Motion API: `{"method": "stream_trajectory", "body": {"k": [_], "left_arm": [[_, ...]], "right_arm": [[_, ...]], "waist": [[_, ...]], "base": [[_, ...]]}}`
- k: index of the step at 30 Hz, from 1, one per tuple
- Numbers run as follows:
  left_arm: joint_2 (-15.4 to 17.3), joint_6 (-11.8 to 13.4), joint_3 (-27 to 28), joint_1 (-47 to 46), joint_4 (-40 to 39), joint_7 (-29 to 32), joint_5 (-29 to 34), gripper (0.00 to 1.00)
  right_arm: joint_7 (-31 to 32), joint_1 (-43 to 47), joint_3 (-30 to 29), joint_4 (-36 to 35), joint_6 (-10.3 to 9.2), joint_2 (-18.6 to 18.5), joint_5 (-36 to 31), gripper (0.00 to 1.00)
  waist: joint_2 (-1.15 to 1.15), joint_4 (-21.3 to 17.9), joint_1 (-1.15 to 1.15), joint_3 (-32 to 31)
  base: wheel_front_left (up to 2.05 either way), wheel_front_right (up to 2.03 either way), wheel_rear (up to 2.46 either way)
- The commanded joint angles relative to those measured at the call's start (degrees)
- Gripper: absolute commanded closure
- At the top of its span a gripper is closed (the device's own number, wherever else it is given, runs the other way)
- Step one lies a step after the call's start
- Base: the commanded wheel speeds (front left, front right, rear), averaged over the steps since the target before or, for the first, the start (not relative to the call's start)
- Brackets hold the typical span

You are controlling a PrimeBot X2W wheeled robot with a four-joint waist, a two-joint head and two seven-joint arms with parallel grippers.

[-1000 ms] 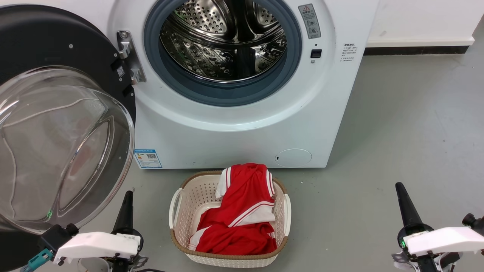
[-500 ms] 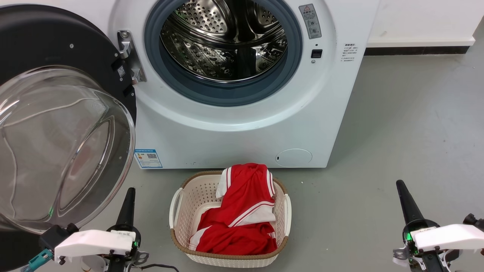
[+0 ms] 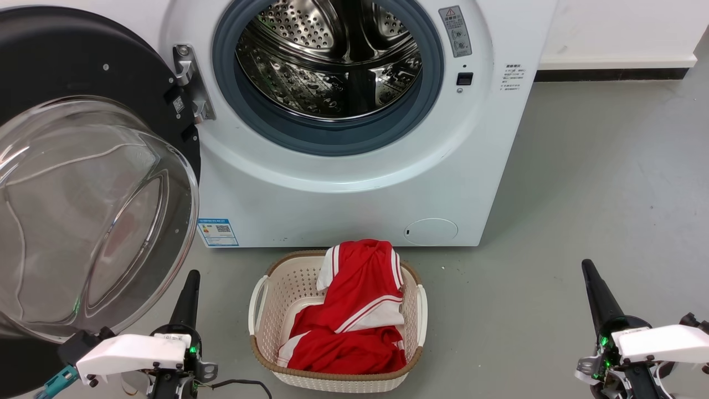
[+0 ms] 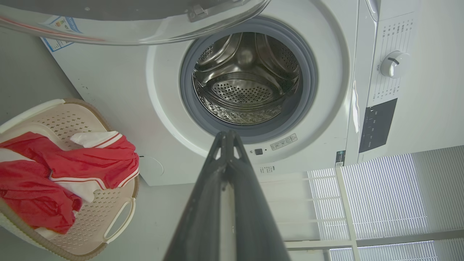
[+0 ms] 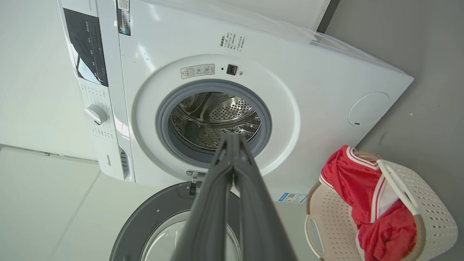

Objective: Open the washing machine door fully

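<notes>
Head view: washing machine door (image 3: 94, 177) hangs wide open at left, beside the drum (image 3: 332, 61); left gripper (image 3: 192, 277) near its lower edge, right gripper (image 3: 588, 270) well apart. Left wrist view: fingers (image 4: 203, 203) pressed together, empty. Right wrist view: likewise pressed together, empty.

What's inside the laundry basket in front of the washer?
Red clothing with white stripes is heaped in the basket, draped over its far rim. Part of the pale basket floor shows; anything under the cloth is covered.
</notes>
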Motion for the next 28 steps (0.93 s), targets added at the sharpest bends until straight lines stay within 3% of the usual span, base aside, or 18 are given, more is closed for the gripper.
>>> {"method": "stream_trajectory", "body": {"k": [1,28], "left_arm": [[0.1,-0.4,0.2,-0.9,0.0,0.4,-1.3,1.0],[-0.7,-1.5,1.4,-1.6,0.9,3.4,-12.6,1.0]], "right_arm": [[0.2,-1.3,-0.2,0.1,-0.01,-0.2,1.5,1.0],[2.8,-2.8,-1.3,1.8,-0.02,0.2,13.4,1.0]], "waist": [[0.0,0.0,0.0,0.0],[0.0,0.2,0.0,0.0]], "base": [[0.0,0.0,0.0],[0.0,0.0,0.0]]}}
